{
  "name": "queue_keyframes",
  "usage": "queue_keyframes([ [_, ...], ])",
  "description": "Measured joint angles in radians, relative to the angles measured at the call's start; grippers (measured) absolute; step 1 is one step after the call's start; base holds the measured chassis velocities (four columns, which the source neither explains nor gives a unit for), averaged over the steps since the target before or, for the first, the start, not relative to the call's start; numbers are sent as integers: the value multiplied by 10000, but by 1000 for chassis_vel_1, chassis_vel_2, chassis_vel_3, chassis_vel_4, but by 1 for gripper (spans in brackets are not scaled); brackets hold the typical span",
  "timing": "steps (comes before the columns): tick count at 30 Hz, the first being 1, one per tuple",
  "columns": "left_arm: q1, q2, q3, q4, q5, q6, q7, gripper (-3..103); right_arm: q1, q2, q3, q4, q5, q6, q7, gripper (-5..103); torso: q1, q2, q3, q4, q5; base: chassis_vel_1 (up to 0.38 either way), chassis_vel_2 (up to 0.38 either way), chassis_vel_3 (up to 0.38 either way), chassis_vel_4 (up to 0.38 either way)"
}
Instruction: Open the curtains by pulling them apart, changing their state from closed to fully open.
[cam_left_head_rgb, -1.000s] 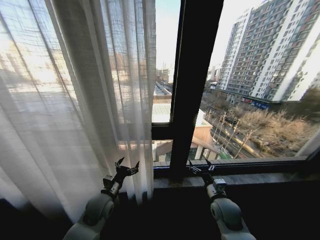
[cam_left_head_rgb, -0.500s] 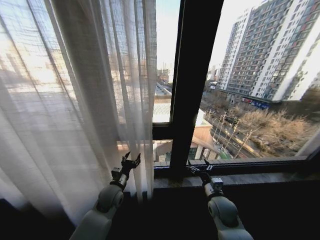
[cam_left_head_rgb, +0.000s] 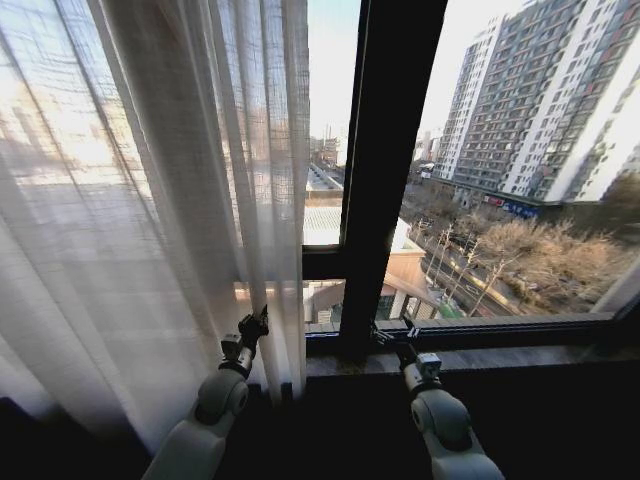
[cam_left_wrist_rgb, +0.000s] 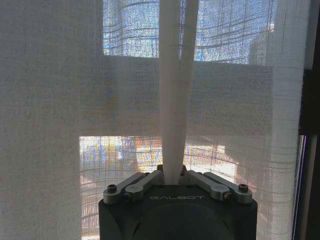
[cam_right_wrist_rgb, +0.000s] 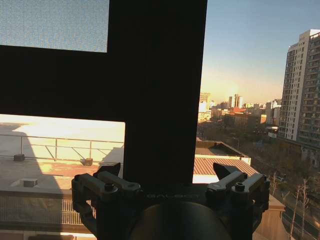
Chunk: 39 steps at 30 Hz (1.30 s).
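The left gripper (cam_left_head_rgb: 262, 322) is now pinching a pleat near the inner edge of the curtain (cam_left_head_rgb: 150, 200); half a second ago its fingers were still spread beside the cloth, and they have since closed on it. From the left wrist, the fingers (cam_left_wrist_rgb: 145, 181) are meeting around a narrow gathered fold of fabric (cam_left_wrist_rgb: 172, 100) that is running straight up between them. This likely means the grip is made and the sideways pull can begin. The sheer curtain is hanging over the left part of the window, its long pleats running vertically from top to sill, its free edge just beside the dark window frame (cam_left_head_rgb: 385, 170). The right gripper (cam_left_head_rgb: 385, 338) is waiting low by the sill (cam_left_head_rgb: 520, 330), facing the frame, its fingers (cam_right_wrist_rgb: 111, 172) spread wide and holding nothing
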Motion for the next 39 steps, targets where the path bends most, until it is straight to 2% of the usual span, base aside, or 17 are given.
queue_keyframes([
  [2,66,45,-92,-79,-8,52,-23,1,43,20,-60,-2,-11,-3,31,100,0,0,0,0,0,0,0,0,0],
  [6,113,119,-191,-184,-53,125,-71,0,37,20,-69,21,-320,-24,-79,100,0,0,0,0,0,0,0,0,0],
  [21,566,241,-653,-677,-145,228,-96,0,-58,60,-330,198,-765,-37,-128,100,1,0,0,-1,1,29,30,-29,-22],
  [31,1025,331,-1008,-1051,-141,222,-74,0,-139,88,-514,306,-824,-51,-105,100,-2,0,-1,4,0,227,247,-222,-242],
  [39,1307,317,-1113,-1285,-115,209,-62,0,-190,55,-550,434,-827,-53,-105,100,-1,0,-1,0,-3,311,310,-339,-311],
])
